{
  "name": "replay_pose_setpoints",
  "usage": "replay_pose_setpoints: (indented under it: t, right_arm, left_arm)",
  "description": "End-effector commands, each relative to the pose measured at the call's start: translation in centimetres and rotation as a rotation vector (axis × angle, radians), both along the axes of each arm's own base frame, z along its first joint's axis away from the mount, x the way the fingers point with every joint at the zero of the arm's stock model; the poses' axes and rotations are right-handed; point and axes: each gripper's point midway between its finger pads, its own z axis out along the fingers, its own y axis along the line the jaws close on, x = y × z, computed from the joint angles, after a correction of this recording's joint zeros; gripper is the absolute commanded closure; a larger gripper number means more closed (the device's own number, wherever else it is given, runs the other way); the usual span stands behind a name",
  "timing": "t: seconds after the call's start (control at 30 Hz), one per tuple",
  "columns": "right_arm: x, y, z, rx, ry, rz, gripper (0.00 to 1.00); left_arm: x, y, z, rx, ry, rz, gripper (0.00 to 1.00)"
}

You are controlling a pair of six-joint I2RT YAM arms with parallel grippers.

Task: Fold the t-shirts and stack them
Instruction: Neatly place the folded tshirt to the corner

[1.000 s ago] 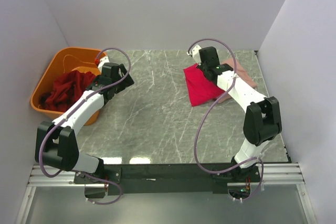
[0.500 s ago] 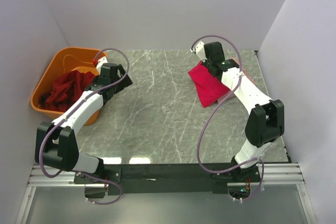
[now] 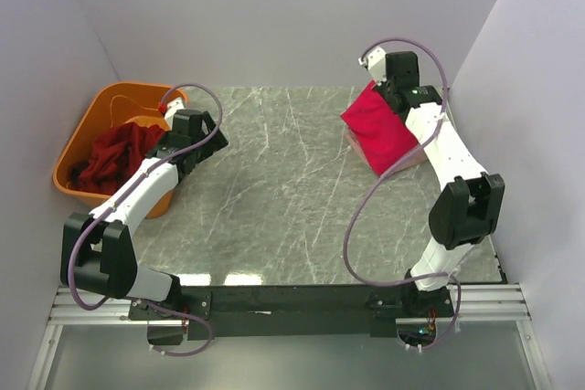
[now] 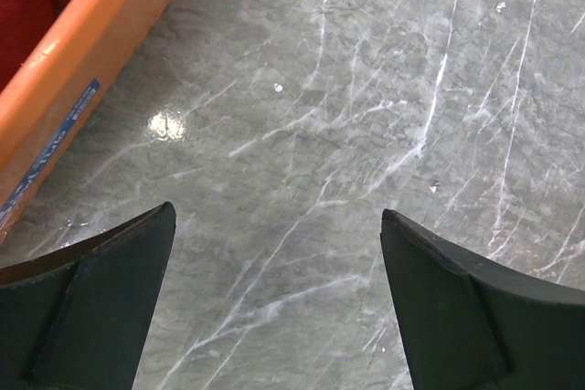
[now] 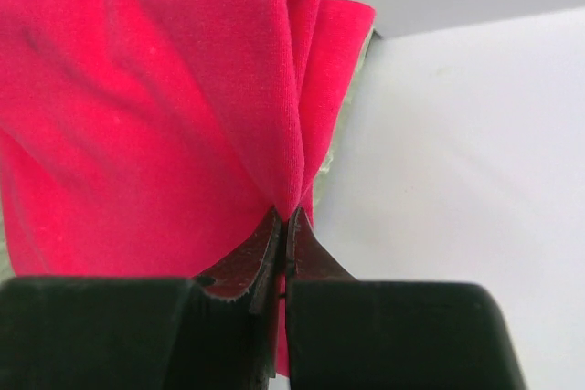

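Note:
My right gripper is shut on the folded bright crimson-pink t-shirt and holds it at the table's far right, over the pale salmon-pink t-shirt, of which only an edge shows. In the right wrist view the jaws pinch a fold of the crimson cloth. Dark maroon-red t-shirts lie heaped in the orange tub. My left gripper is open and empty beside the tub, its fingers spread over bare marble.
The orange tub's side runs along the left of the left wrist view. White walls close the table at the back and both sides; the right wall is close to my right gripper. Grey marble table lies between the arms.
My right gripper has carried the crimson-pink t-shirt to the right and back, over the salmon-pink one. The left arm has barely moved.

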Motion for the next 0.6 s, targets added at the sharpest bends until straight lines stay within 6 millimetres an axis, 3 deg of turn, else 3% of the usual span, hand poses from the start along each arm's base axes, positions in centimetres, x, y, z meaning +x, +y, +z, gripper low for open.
replay_pose_setpoints:
  t: [0.0, 0.07, 0.1, 0.23, 0.27, 0.33, 0.37, 0.43, 0.47, 0.5, 0.57]
  right_arm:
    - [2.5, -1.6, -1.7, 0.044, -0.008, -0.062, 1.0]
    - [3.5, -2.8, -2.7, 0.067, -0.005, -0.101, 1.0]
    - [4.2, -3.0, -4.6, 0.071, 0.025, -0.108, 1.0]
    - [6.5, -4.7, -7.7, 0.067, 0.027, -0.166, 1.0]
    - [7.4, -5.3, -7.4, 0.075, -0.006, -0.194, 1.0]
    - [8.5, -6.6, -8.6, 0.054, -0.02, -0.255, 1.0]
    - [9.4, -7.4, -7.7, 0.055, -0.076, -0.289, 1.0]
    - [10.5, -8.9, -8.1, 0.02, -0.135, -0.365, 0.97]
    - [10.8, -9.3, -7.9, 0.018, -0.164, -0.401, 0.89]
    - [11.1, -10.0, -8.2, 0.005, -0.179, -0.447, 0.62]
    - [11.2, -10.5, -8.7, 0.003, -0.191, -0.489, 0.47]
  left_arm:
    - [0.1, 0.7, 1.1, 0.022, -0.032, 0.01, 0.0]
    - [0.1, 0.7, 0.9, 0.026, -0.029, 0.011, 0.01]
    - [0.1, 0.9, 0.8, 0.027, -0.025, 0.016, 0.01]
    - [0.3, 0.8, 0.8, 0.023, -0.024, 0.011, 0.01]
    - [0.3, 0.9, 0.6, 0.025, -0.02, 0.013, 0.01]
    - [0.3, 0.9, 0.5, 0.028, -0.016, 0.016, 0.01]
    - [0.4, 0.9, 0.3, 0.03, -0.012, 0.017, 0.01]
    - [0.4, 0.8, 0.2, 0.029, -0.007, 0.015, 0.01]
    - [0.4, 0.8, 0.3, 0.026, -0.008, 0.015, 0.0]
    - [0.4, 0.8, 0.3, 0.026, -0.009, 0.013, 0.01]
    - [0.4, 0.9, 0.5, 0.026, -0.011, 0.016, 0.01]
